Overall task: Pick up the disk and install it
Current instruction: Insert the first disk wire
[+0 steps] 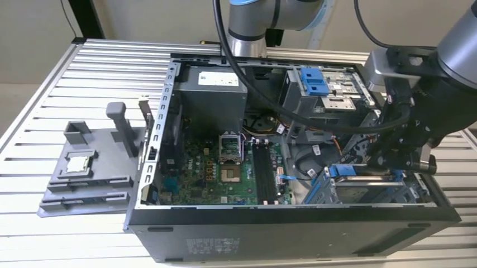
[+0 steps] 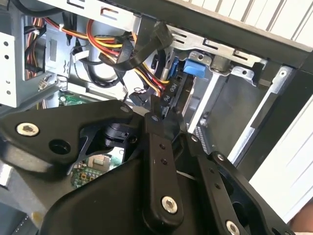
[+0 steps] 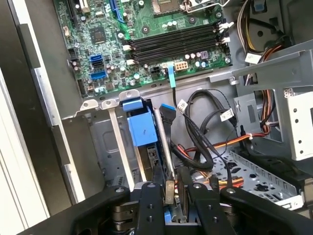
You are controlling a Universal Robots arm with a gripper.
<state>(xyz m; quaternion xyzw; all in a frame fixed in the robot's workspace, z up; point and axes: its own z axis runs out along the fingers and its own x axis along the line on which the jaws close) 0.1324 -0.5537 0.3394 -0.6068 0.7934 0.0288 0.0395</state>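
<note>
The disk [image 3: 150,155] stands edge-on in the drive bay at the front corner of the open computer case [image 1: 298,229], with its blue rail end [image 3: 141,126] up between two metal bay guides. In the exterior view that blue end [image 1: 344,171] shows at the bay on the exterior view's right. My gripper [image 3: 169,185] reaches down into this bay, its black fingers [image 3: 155,182] close together and set to open at the disk's upper edge. The second wrist view has the fingertips [image 2: 161,120] just below the blue end [image 2: 198,68] and a black cable plug [image 2: 168,93].
Cable bundles [image 3: 205,137] hang beside the bay, and the motherboard [image 3: 146,34] lies beyond it. A drive cage with a wide blue latch [image 1: 313,81] sits at the case's far side. A grey fixture [image 1: 89,184] holding a small silver chip [image 1: 78,163] rests at the exterior view's left.
</note>
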